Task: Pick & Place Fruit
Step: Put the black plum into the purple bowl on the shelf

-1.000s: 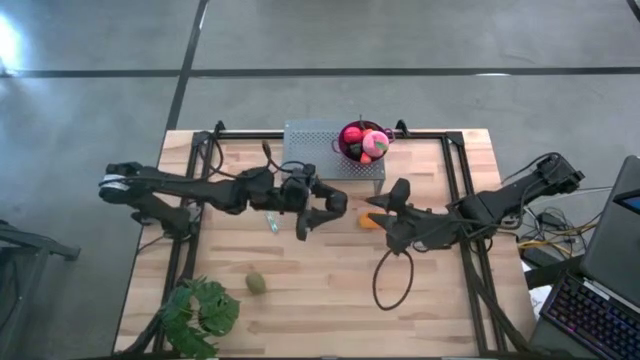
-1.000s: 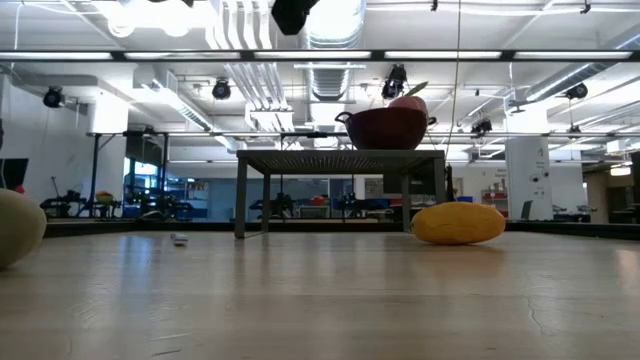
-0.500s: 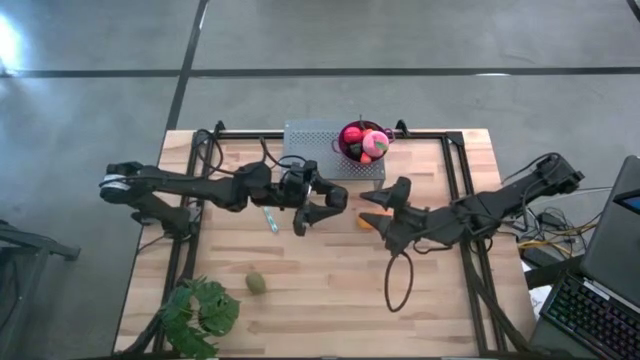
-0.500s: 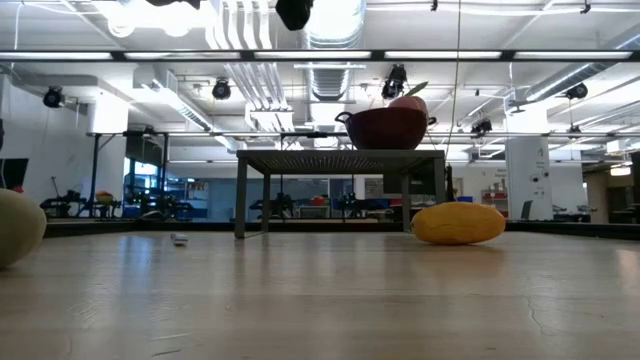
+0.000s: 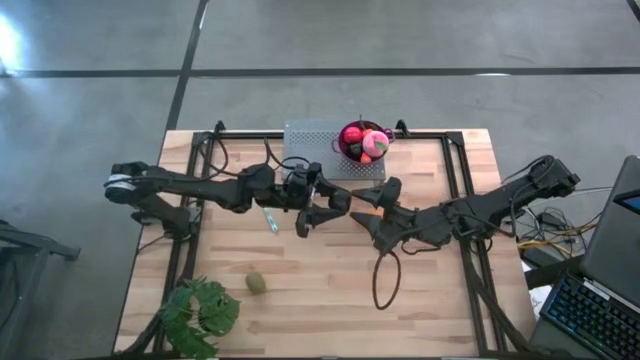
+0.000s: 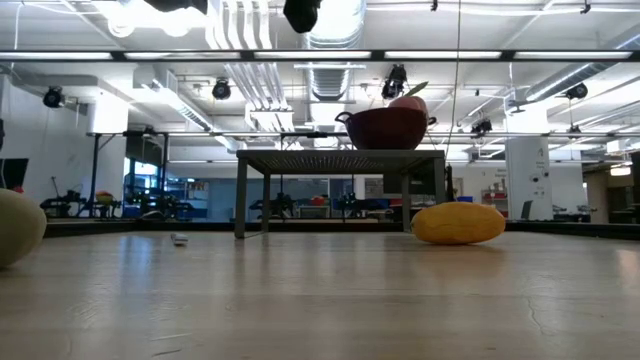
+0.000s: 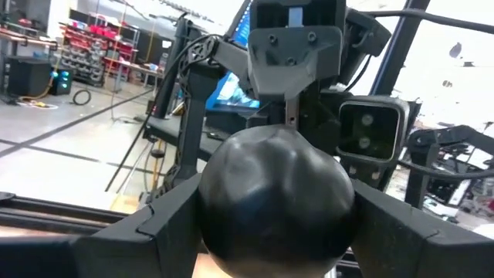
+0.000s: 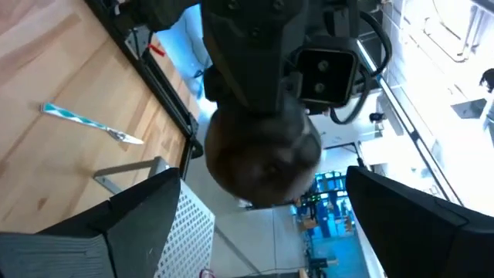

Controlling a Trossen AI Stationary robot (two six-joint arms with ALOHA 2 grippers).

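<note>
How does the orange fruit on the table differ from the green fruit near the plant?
The orange fruit is long and lies on its side; the green fruit is rounder. The orange fruit sits close to the metal stand; the green fruit lies by the plant. Both rest on the wooden table, outside the bowl.

The right tool [image 5: 368, 205] has moved toward the left tool [image 5: 322, 212], opening wider.
</note>
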